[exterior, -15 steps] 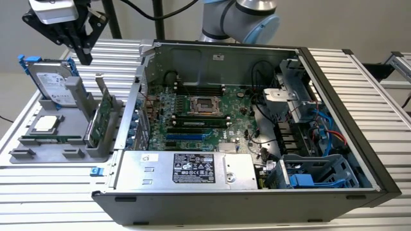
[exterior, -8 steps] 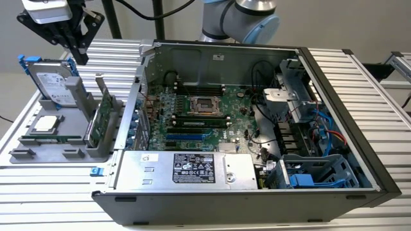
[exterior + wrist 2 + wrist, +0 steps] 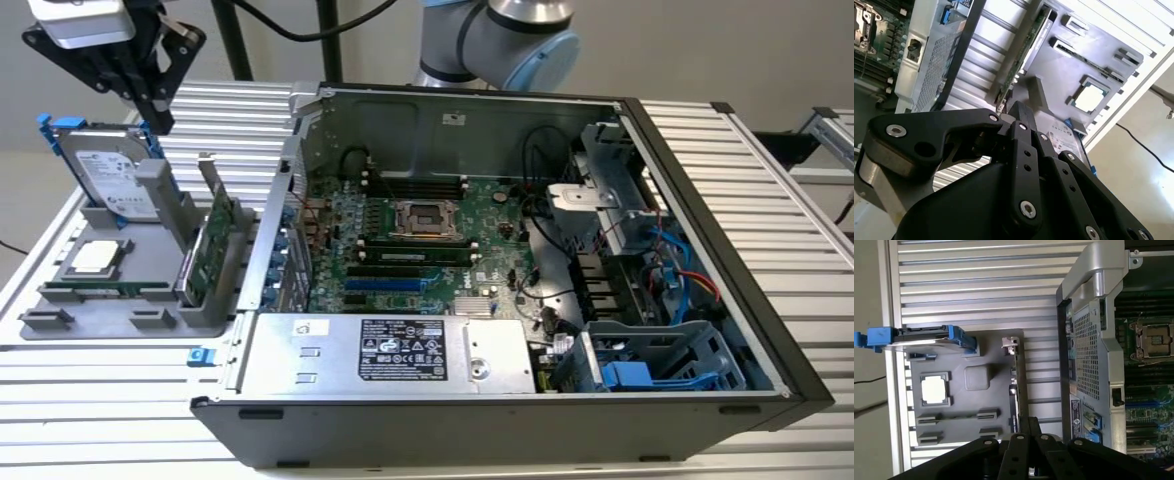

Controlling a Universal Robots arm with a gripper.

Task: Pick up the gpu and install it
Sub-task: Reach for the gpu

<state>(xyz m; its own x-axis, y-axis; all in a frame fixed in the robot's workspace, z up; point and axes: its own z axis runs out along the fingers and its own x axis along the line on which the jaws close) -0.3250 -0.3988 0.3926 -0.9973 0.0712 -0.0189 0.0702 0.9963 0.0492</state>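
Fingers pressed together and empty, the black gripper (image 3: 156, 118) must spread squarely over the upright green, silver-bracketed gpu (image 3: 220, 240) at five o'clock.

The gpu (image 3: 218, 245), a green board with a silver end bracket, stands upright on edge along one side of the grey holder (image 3: 80, 330).

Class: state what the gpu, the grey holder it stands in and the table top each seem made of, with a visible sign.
The gpu: green matte board, probably fibreglass laminate, with a shiny metal bracket. The grey holder: likely plastic, uniform matte grey. The table top: seemingly aluminium, pale ribbed slats with dull sheen.
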